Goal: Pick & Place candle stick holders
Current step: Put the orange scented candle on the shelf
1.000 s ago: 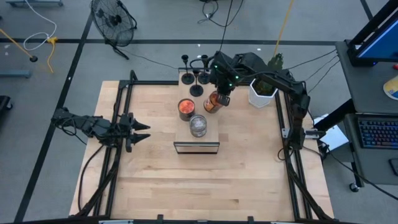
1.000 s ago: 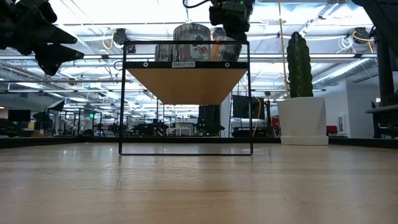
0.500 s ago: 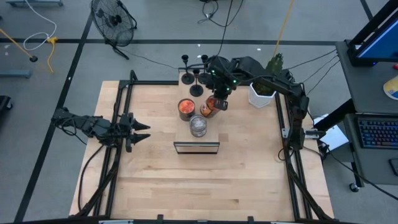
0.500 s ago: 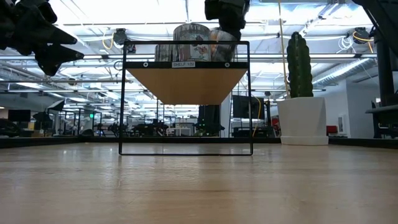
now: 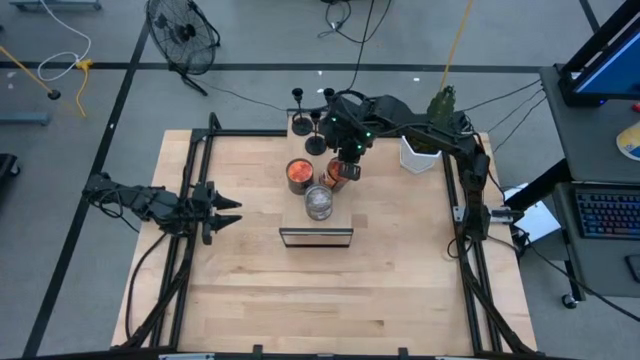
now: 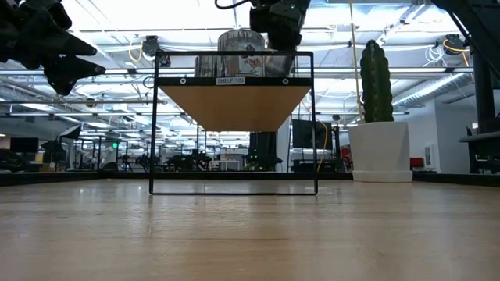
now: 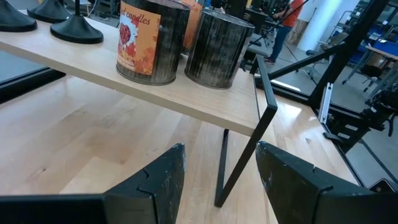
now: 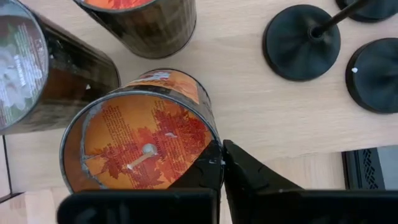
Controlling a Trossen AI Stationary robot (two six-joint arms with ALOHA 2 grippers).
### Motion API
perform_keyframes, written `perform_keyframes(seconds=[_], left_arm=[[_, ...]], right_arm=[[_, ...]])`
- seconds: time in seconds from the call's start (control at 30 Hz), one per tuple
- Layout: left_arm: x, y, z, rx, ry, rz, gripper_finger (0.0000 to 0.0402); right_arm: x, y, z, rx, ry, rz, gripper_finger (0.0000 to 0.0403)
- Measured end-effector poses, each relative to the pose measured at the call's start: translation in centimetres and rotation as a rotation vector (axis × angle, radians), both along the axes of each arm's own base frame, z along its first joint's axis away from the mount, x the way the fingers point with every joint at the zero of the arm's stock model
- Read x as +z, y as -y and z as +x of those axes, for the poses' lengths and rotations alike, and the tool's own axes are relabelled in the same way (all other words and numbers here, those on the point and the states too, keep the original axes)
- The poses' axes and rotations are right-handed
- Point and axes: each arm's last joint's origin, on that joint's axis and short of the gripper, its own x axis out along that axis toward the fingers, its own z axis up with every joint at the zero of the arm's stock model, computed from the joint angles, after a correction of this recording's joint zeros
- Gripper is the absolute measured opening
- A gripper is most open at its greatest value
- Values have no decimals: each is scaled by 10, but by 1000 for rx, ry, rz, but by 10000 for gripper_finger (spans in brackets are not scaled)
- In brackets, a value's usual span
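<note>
A pale wooden shelf point(image 5: 343, 212) on a black frame stands mid-table. Three black candle stick holders point(image 5: 316, 143) stand on round bases at its far end; all three bases show in the right wrist view point(image 8: 301, 42). An orange-red glass cup point(image 5: 299, 175) and a silvery cup point(image 5: 319, 202) stand on the board. My right gripper point(image 5: 347, 155) is shut on a second orange-red cup point(image 8: 140, 149) over the board beside them. My left gripper point(image 5: 228, 212) is open and empty, left of the shelf, above the table; its fingers point(image 7: 217, 180) face the shelf. My right gripper pinches the orange-red cup's glass wall at its rim point(image 8: 213, 151), on the side toward the candle stick holders, one finger inside the cup and one outside. The fingers come from above, slanting down. The cup is tilted over the board, its mouth leaning toward the table's right; whether its bottom rests there is hidden.
A white pot with a green cactus point(image 5: 422, 150) stands right of the shelf, near my right arm. Black frame rails point(image 5: 190, 250) run along the table's left and right sides. Bare tabletop lies in front of the shelf point(image 5: 320, 290).
My right gripper has shifted the orange-red cup a little toward the table's left, over the board beside the other two cups. The cup, tilted before, now stands closer to upright.
</note>
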Motion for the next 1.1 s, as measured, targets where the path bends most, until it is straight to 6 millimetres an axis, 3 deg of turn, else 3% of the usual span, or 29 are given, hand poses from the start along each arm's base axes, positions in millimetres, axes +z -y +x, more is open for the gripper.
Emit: perform_keyframes(seconds=[0.47,1.1], left_arm=[[0,0,0,-1,0,3,203],[0,0,0,-3,-1,4,202]], right_arm=[[0,-10,4,25,7,2,1],[7,-9,12,80,126,-13,47]])
